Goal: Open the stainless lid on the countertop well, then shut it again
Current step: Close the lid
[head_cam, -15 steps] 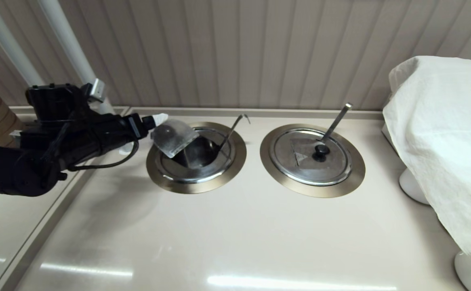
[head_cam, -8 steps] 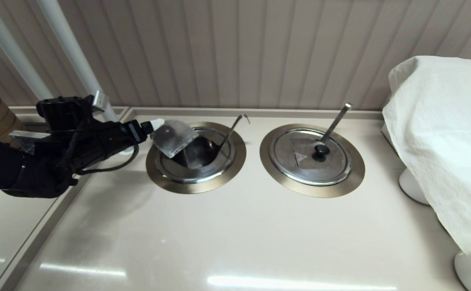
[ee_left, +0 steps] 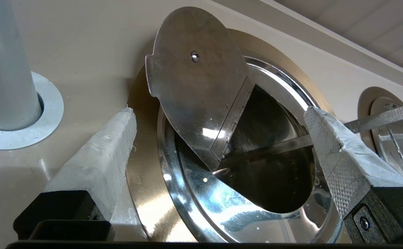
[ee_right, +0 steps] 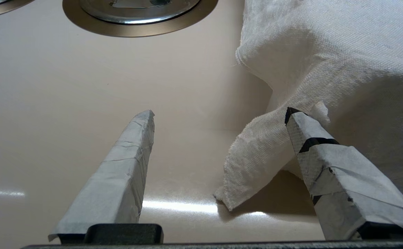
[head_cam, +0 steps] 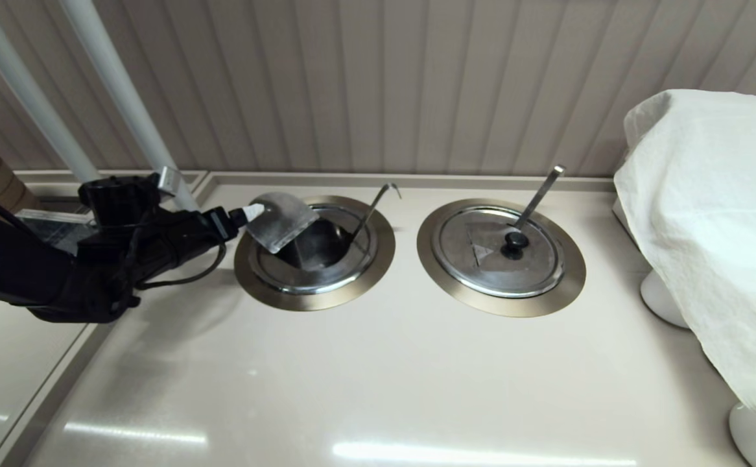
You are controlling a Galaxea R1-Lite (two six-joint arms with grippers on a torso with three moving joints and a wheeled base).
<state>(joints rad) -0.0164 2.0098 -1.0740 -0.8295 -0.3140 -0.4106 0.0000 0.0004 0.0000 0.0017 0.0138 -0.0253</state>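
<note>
The stainless lid [head_cam: 281,219] has its hinged half raised and leaning left over the countertop well [head_cam: 378,259]; its knob is hidden. The left wrist view shows the lid's bare underside [ee_left: 196,79] and the dark open well below, inside the bronze ring [ee_left: 142,207]. The hook-ended wire handle [head_cam: 378,198] sticks out of the well. My left gripper [head_cam: 253,215] is open just left of the raised half, which stands in front of its spread fingers [ee_left: 218,110] without touching them. My right gripper [ee_right: 220,114] is open and empty, low over the counter beside the cloth.
The twin lid [head_cam: 501,250] with its straight flat handle lies shut to the right. A large white cloth [head_cam: 708,227] covers something at the right edge, and a corner of it [ee_right: 256,162] hangs near my right fingers. A white pole [head_cam: 125,97] rises behind my left arm.
My left arm has sunk lower toward the counter, its fingertip dropping a little beside the lid. The raised half of the lid stays up.
</note>
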